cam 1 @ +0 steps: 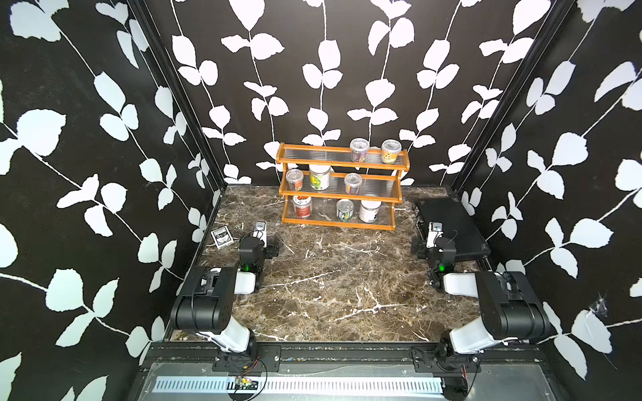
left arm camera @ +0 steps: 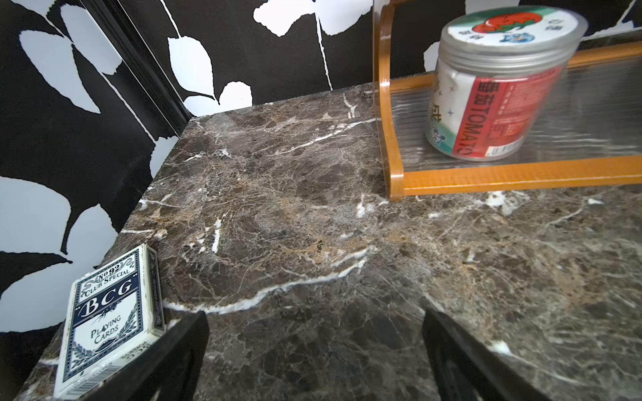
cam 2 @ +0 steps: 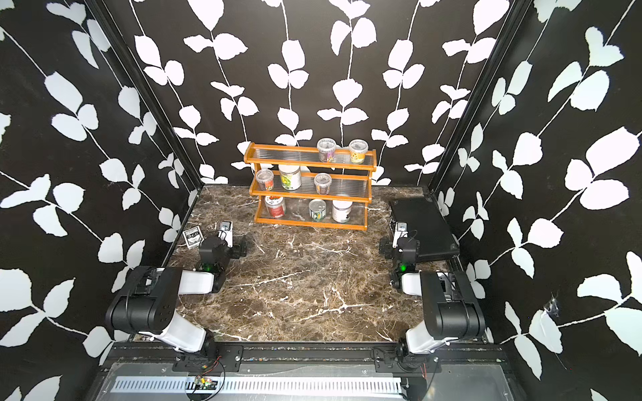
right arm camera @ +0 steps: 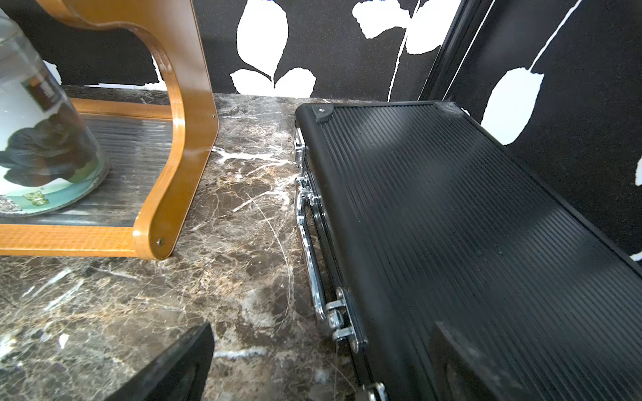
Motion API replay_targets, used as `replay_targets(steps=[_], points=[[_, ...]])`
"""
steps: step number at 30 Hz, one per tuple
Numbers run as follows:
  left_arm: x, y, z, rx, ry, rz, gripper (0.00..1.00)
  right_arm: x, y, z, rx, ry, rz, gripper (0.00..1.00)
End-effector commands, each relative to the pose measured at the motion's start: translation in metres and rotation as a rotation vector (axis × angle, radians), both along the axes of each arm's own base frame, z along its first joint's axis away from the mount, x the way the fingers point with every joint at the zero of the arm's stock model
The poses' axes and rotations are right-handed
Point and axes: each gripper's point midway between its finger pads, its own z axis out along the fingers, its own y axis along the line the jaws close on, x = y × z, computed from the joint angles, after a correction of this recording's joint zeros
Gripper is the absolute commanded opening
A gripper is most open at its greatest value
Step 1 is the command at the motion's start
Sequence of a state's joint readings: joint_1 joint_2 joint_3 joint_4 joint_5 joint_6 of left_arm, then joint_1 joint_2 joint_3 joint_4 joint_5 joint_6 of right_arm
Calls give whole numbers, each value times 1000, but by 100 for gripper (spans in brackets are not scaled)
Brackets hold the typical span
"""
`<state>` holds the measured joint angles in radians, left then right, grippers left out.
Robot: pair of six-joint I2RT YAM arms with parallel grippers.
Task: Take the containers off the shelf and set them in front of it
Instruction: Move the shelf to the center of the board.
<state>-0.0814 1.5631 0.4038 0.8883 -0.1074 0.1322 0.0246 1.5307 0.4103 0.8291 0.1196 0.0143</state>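
The orange-brown wooden shelf (cam 1: 337, 224) (cam 2: 309, 222) stands at the back of the marble table. Its top tier holds two clear cups (cam 1: 359, 150) (cam 1: 389, 151). On the middle tier are a cup (cam 1: 294, 179), a white-lidded jar (cam 1: 319, 177) and another cup (cam 1: 353, 183). The bottom tier carries a tomato jar (cam 1: 302, 206) (left arm camera: 500, 90), a tin can (cam 1: 345, 209) and a white jar (cam 1: 369, 210) (right arm camera: 34, 139). My left gripper (cam 1: 258, 239) (left arm camera: 316, 333) is open and empty, in front of the shelf's left end. My right gripper (cam 1: 434, 243) (right arm camera: 323, 343) is open and empty, off the shelf's right end.
A black-and-white card box (cam 1: 222, 237) (left arm camera: 111, 323) lies flat just left of my left gripper. A flat black case (cam 1: 451, 225) (right arm camera: 451, 208) with chrome latches lies along the right wall; one right finger (right arm camera: 465, 361) hangs over its edge. Patterned walls close in three sides.
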Motion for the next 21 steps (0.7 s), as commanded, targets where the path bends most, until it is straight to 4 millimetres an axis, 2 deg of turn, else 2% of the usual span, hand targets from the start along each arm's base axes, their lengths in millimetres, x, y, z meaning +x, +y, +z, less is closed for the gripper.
replay_targets(steps=[1, 17, 21], points=[[0, 0, 4, -3, -10, -9, 99, -2, -2, 2, -5, -11, -8, 100], [1, 2, 3, -46, 5, -35, 99, -2, -2, 3, -4, -17, -4, 100], [0, -8, 17, -41, -2, -99, 99, -3, 5, 19, -4, -18, 37, 100]])
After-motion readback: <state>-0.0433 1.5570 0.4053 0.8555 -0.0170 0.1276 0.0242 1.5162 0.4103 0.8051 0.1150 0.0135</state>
